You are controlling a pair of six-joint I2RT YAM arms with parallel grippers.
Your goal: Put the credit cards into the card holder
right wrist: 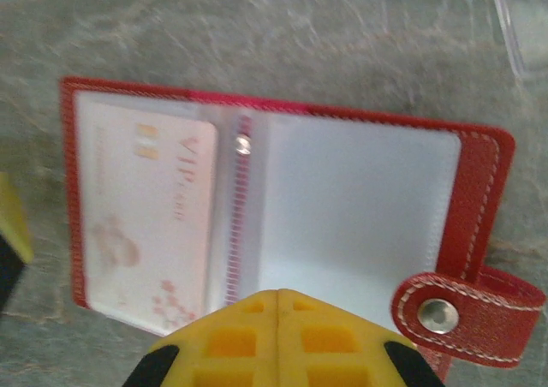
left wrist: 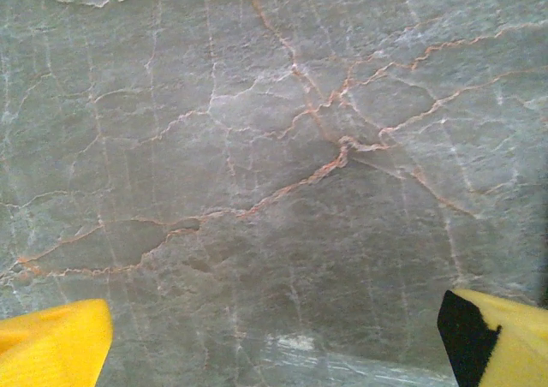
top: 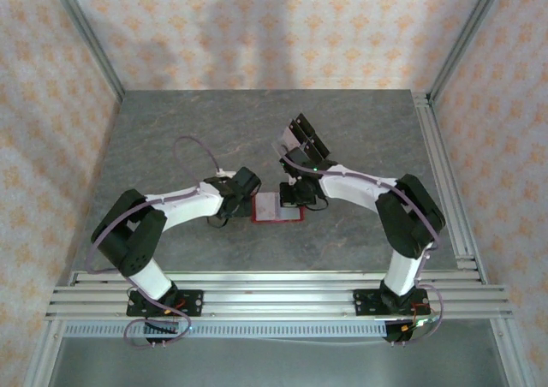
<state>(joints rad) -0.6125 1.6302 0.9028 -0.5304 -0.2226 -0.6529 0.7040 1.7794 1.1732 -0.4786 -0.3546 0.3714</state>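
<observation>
**A:** Where is the card holder?

**B:** The red card holder (right wrist: 360,207) lies opened flat like a book on the desk (left wrist: 257,147), between the two arms. In the right wrist view, a pale VIP card (right wrist: 145,216) sits in its left clear pocket. Whether the white right pocket holds a card cannot be told.

**A:** How would it handle?

**B:** Probably light and limp, with a soft stitched cover, slick clear sleeves and a snap strap (right wrist: 438,315) sticking out at one corner. A card looks thin and stiff. It is best pinched by a short edge and slid into a pocket mouth, with the cover pinned so it cannot skate.

**A:** And the jaws?

**B:** The right arm (top: 402,216) has its jaws pressed together, holding nothing, at the holder's edge below the right pocket. The left arm (top: 180,205) has its jaws spread wide over bare desk beside the holder. Farther back stands a clear stand with black blocks (top: 304,143).
</observation>
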